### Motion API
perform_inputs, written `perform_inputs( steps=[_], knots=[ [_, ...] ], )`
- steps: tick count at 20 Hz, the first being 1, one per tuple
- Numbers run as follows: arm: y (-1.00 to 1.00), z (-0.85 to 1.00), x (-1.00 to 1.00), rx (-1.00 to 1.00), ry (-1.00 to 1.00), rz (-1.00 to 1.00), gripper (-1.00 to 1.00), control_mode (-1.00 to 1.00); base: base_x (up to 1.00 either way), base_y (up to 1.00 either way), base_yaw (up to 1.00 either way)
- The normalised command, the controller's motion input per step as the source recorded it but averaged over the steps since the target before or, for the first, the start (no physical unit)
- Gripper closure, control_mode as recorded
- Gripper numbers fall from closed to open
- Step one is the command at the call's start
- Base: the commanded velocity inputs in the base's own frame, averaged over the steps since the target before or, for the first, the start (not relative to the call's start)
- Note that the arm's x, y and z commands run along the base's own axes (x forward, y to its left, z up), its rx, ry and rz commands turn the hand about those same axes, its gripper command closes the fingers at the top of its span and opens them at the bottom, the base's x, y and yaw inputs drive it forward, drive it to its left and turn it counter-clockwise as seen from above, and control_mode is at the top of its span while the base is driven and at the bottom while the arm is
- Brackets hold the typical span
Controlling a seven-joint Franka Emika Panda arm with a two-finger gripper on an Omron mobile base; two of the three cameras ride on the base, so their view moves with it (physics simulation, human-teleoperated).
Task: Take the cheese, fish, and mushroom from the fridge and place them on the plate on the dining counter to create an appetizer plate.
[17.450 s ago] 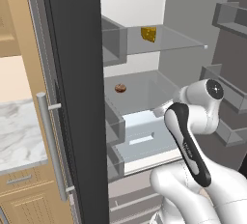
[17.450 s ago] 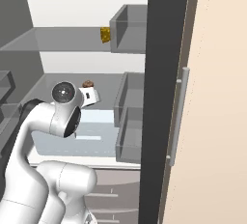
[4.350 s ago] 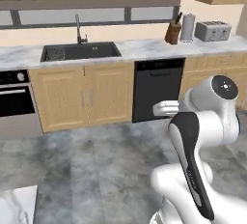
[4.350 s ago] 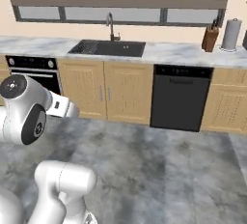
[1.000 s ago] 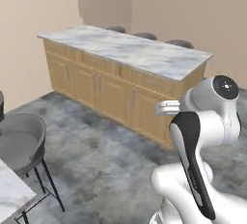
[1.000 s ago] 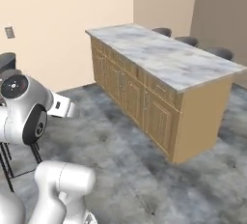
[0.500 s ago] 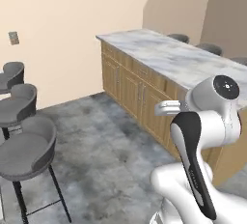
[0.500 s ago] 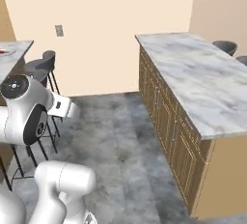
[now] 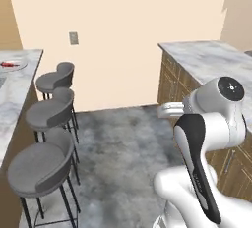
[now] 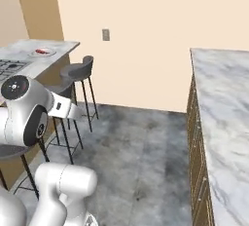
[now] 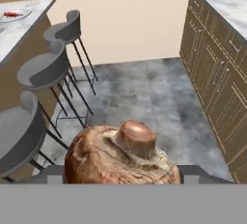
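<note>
A brown mushroom [image 11: 120, 155] sits close in the hand view, stem up, with my gripper [image 11: 123, 172] shut on it between two dark fingertips [image 11: 50, 174]. The hand [image 9: 170, 109] is held out in front of the arm at mid height over the floor, and shows again in the right base view [image 10: 73, 112]. At the far left, the dining counter [image 9: 15, 92] carries the pale plate [image 9: 20, 65] with the red fish [image 9: 9, 64] on it. The plate [image 10: 34, 53] and fish [image 10: 43, 51] lie beyond the cooktop [image 10: 9, 66]. The cheese and the fridge are out of view.
Three grey bar stools [image 9: 49, 114] line the dining counter's side. A second marble-topped counter with wood cabinet doors [image 9: 206, 60] runs along the right. A beige wall with a switch plate [image 9: 73, 38] stands ahead. Grey floor [image 9: 123, 143] lies open between the counters.
The whole picture has swung as the base turns: the cabinet counter slid to the right, and more of the dining counter with the plate came into view on the left. The arm's pose is unchanged.
</note>
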Motion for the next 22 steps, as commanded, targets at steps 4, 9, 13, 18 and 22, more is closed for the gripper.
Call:
perform_inputs(
  steps=[4,9,13,18,22],
  knots=[
    [0.0,0.0,0.0,0.0,0.0,0.0,1.0,1.0,1.0,-0.49,0.56],
    [0.0,0.0,0.0,0.0,0.0,0.0,1.0,1.0,1.0,-0.51,0.56],
    [0.0,0.0,0.0,0.0,0.0,0.0,1.0,1.0,1.0,-0.63,0.54],
    [0.0,0.0,0.0,0.0,0.0,0.0,1.0,1.0,1.0,-0.76,0.52],
    [0.0,0.0,0.0,0.0,0.0,0.0,1.0,1.0,1.0,-0.83,0.51]
  ],
)
